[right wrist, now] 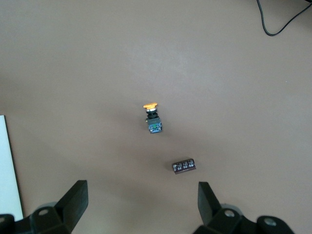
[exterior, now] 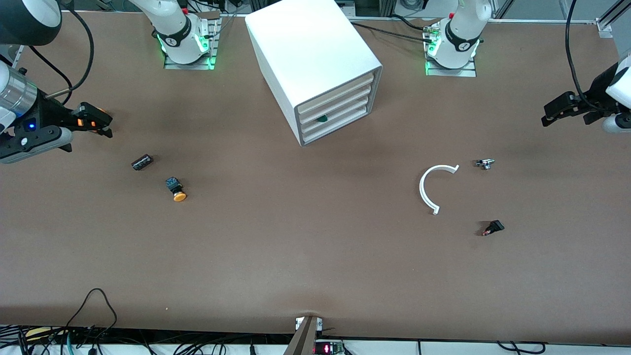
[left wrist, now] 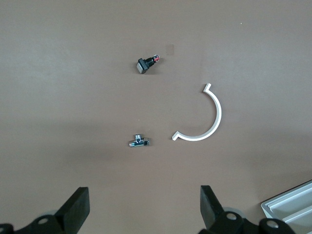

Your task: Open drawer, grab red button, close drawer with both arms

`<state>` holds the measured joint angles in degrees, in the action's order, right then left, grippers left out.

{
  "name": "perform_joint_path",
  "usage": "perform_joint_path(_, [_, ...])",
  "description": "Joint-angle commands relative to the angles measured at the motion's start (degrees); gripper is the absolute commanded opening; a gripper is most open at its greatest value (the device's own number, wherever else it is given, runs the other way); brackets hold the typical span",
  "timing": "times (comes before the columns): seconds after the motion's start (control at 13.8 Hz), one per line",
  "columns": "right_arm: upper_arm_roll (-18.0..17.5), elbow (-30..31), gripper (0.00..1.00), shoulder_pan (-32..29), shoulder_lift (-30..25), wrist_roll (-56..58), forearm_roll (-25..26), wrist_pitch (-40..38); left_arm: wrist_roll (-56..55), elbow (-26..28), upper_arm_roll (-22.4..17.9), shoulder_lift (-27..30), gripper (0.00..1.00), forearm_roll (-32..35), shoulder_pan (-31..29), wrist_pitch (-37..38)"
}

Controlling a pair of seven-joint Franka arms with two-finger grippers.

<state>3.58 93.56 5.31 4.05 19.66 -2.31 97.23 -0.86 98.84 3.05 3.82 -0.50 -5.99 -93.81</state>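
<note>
The white cabinet [exterior: 315,59] stands at the table's back middle, and its four cream-fronted drawers [exterior: 335,111] are all shut. A small green tab [exterior: 322,118] shows on one lower drawer front. The red button is in view, toward the left arm's end. My left gripper [exterior: 548,116] is open and empty, up over the left arm's end of the table; its wrist view [left wrist: 145,209] shows bare table between the fingers. My right gripper [exterior: 106,124] is open and empty over the right arm's end; its wrist view [right wrist: 141,204] shows the same.
An orange-yellow capped button [exterior: 176,190] [right wrist: 152,117] and a small black block [exterior: 142,161] [right wrist: 184,166] lie toward the right arm's end. A white curved strip [exterior: 428,190] [left wrist: 214,119], a metal fitting [exterior: 485,163] [left wrist: 139,142] and a black button with a red tip [exterior: 493,228] [left wrist: 145,64] lie toward the left arm's end.
</note>
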Motion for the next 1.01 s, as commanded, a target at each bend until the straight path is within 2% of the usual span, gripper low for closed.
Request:
perform_joint_path(0.0, [-0.51, -1.54, 1.0, -0.82, 0.78, -0.59, -0.24, -0.37, 2.43, 0.39, 0.03, 0.66, 1.0, 0.68, -0.16, 0.47])
perform_joint_path(0.36, [-0.59, -1.54, 1.0, -0.74, 0.69, -0.59, -0.24, -0.37, 4.37, 1.09, 0.12, -0.21, 1.0, -0.37, 0.98, 1.35])
perform_joint_path(0.72, [-0.59, -1.54, 1.0, -0.82, 0.69, -0.59, -0.24, -0.37, 7.01, 7.67, 0.03, -1.71, 1.0, -9.85, 4.93, 2.58])
perform_joint_path(0.94, [-0.51, -1.54, 1.0, -0.82, 0.78, -0.59, -0.24, -0.37, 11.22, 9.35, 0.03, -4.5, 1.0, -15.83, 6.52, 3.8])
